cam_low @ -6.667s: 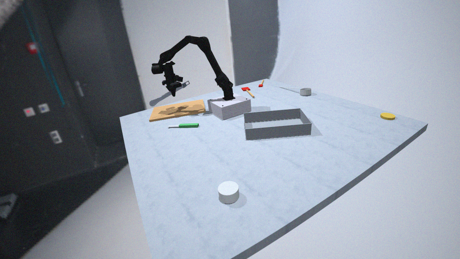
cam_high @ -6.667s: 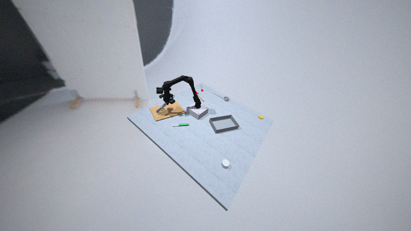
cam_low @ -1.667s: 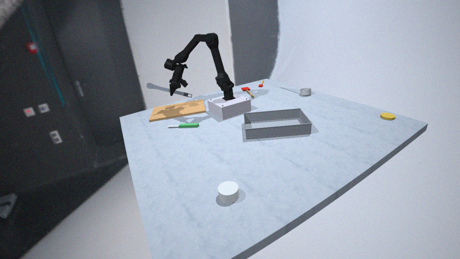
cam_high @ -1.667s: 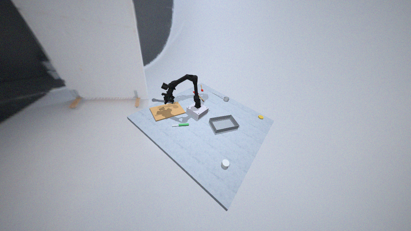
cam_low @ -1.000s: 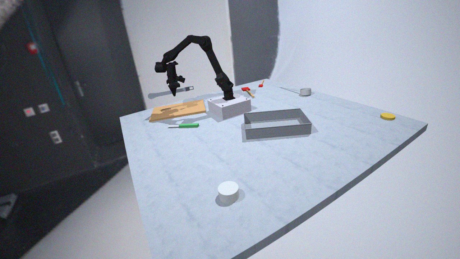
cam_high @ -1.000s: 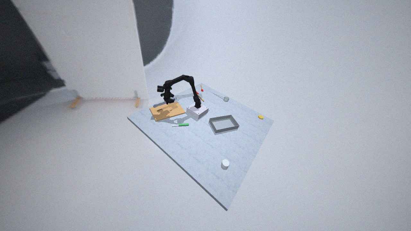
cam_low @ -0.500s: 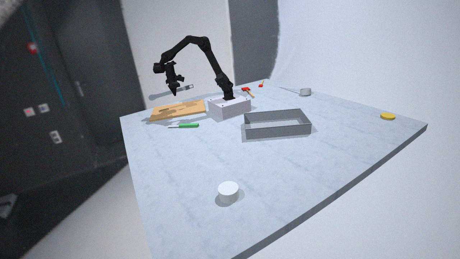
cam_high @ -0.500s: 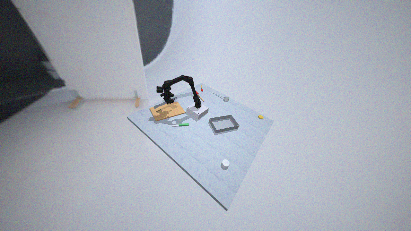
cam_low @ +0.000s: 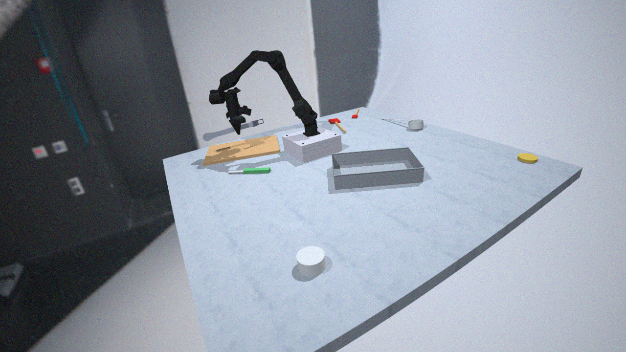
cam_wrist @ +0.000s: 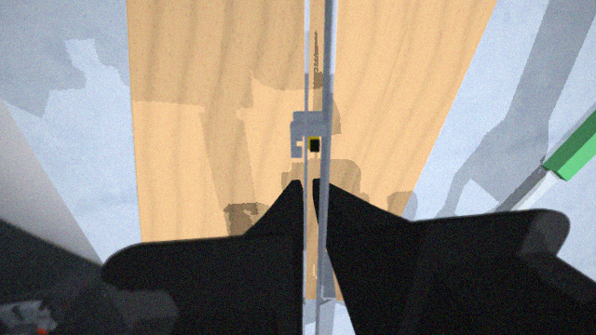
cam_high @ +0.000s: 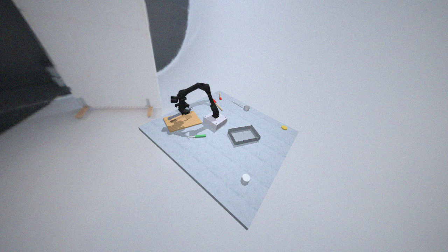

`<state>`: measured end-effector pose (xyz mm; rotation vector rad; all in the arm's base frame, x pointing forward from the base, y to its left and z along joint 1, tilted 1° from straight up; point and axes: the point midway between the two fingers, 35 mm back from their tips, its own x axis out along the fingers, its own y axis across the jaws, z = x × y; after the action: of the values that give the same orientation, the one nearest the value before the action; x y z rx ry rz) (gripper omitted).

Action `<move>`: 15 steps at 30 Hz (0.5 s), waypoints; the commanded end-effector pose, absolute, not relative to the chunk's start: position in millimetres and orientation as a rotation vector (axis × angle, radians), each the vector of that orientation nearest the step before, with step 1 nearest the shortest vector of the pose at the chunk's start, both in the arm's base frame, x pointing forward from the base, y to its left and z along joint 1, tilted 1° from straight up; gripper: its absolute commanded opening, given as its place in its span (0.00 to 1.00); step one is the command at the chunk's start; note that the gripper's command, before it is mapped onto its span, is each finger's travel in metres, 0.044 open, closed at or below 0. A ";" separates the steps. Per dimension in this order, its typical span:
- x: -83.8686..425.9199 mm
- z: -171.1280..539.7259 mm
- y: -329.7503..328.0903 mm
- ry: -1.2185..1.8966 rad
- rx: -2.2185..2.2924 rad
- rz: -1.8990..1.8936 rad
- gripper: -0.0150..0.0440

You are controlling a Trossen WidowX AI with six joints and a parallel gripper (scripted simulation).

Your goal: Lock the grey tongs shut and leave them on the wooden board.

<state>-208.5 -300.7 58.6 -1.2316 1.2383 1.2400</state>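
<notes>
The slim grey metal tongs are above the tan, wood-grained rectangular board, clear of it and at a slight slant. The black gripper has its tapered fingers narrow, holding the tongs. In the wrist view, the long smooth arms run close together, joined by a blocky grey piece; I can't tell whether the lock is engaged. Just beside the board lies a green-handled tool with a narrow, pale shaft. Also beside the board sits a whitish, box-shaped base; the grey, straight-walled roasting tin is farther from the board.
</notes>
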 end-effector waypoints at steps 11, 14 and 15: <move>-209.8 34.8 -300.3 1.236 -1.229 1.247 0.00; -209.8 30.0 -300.2 1.236 -1.229 1.247 0.00; -209.8 28.4 -300.1 1.236 -1.229 1.247 0.00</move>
<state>-209.0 -301.1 34.5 -1.2320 1.2381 1.2405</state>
